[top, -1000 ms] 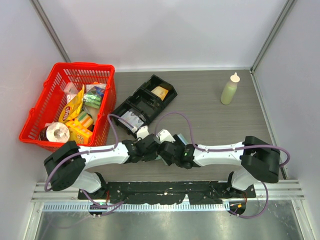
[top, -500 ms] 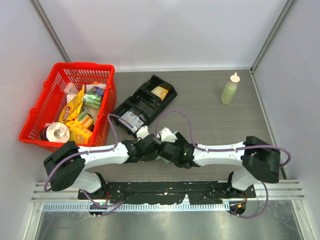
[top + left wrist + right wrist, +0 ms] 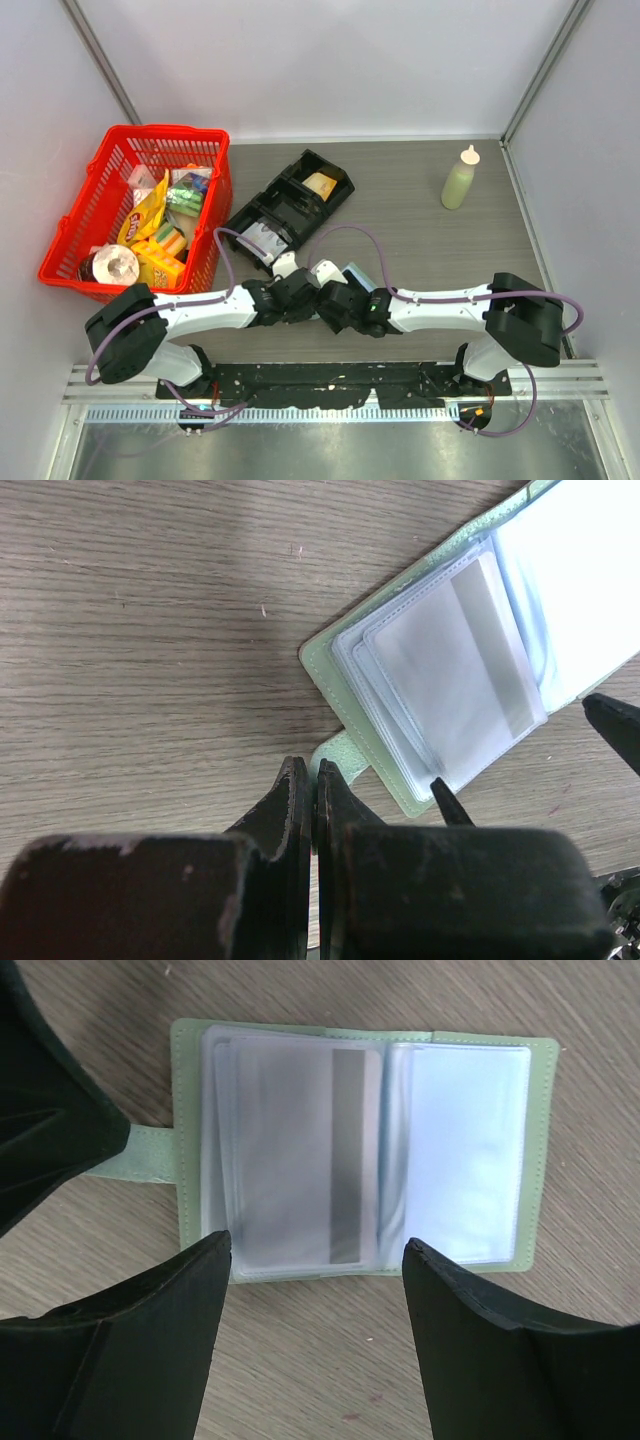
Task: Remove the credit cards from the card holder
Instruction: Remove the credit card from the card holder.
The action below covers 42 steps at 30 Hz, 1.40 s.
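The pale green card holder lies open and flat on the wooden table, its clear sleeves facing up. One of the credit cards, grey with a dark stripe, sits in the left sleeve. A pale blue one is in the right sleeve. My left gripper is shut, its tips pinching the holder's strap tab. My right gripper hangs open just over the holder's near edge, with nothing between its fingers. In the top view both grippers meet at the table's near middle, and the arms hide most of the holder.
A red basket full of groceries stands at the left. A black compartment tray lies behind the grippers. A pale green squeeze bottle stands at the back right. Walls close in the table's sides and back.
My right wrist has shifted slightly over the holder, staying open. The left gripper has kept shut and has not moved.
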Each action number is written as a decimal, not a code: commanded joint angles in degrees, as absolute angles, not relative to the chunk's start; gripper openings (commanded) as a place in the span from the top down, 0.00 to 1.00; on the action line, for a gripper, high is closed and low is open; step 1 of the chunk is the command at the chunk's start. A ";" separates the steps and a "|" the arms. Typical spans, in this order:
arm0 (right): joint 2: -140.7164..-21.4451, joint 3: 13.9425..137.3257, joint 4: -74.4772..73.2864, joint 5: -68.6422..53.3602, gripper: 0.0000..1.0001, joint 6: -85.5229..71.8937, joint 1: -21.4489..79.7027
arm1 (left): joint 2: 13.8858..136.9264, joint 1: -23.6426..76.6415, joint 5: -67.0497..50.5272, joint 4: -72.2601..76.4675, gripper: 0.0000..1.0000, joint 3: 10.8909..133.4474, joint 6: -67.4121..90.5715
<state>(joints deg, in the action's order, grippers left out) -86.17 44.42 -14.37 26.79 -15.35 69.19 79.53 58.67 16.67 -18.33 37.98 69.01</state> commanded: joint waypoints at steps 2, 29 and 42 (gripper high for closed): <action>-87.10 44.83 -9.32 23.82 0.26 -13.10 69.87 | 78.75 58.97 17.67 -19.16 1.00 37.44 69.52; -81.04 46.84 -13.71 32.17 0.30 -13.54 66.98 | 79.63 58.98 13.36 -18.46 1.00 38.14 65.66; -77.70 46.06 -14.50 24.36 0.30 -15.38 58.80 | 79.37 59.41 12.39 -18.72 1.00 38.23 64.60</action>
<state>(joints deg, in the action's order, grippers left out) -80.82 44.91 -15.11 27.24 -14.17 60.90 79.66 58.87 13.28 -18.17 37.56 65.58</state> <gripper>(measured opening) 0.698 0.026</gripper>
